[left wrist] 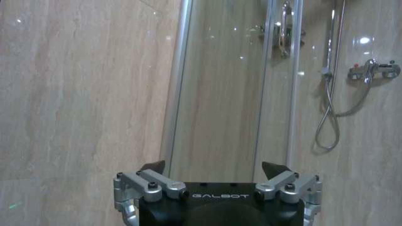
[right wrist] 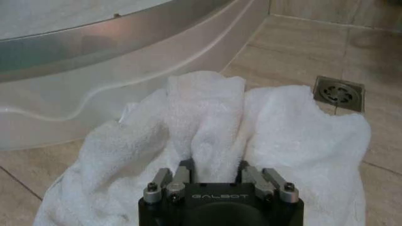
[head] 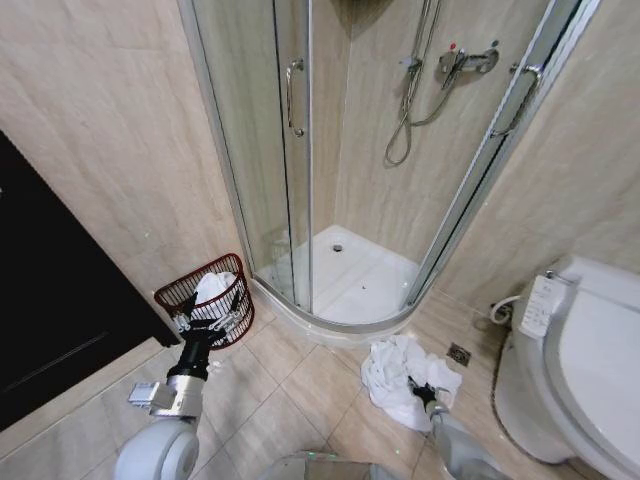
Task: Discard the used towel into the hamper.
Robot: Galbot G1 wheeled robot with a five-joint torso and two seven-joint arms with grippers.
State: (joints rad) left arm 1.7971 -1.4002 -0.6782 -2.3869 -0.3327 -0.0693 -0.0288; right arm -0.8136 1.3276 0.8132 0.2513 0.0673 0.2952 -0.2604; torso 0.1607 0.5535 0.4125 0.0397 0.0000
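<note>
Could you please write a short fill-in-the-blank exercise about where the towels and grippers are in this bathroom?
1. The right gripper is closing on a fold of the white ____ on the floor.
2. The hamper already holds something ____ in colour.
3. The open left gripper is at the ____.
4. The floor drain lies beside the ____.

Missing words: towel; white; hamper; towel

Left gripper [left wrist: 217, 172] raised, fingers spread wide, nothing between them. Right gripper [right wrist: 214, 165] low, fingers closing on the towel, arm extended down.
</note>
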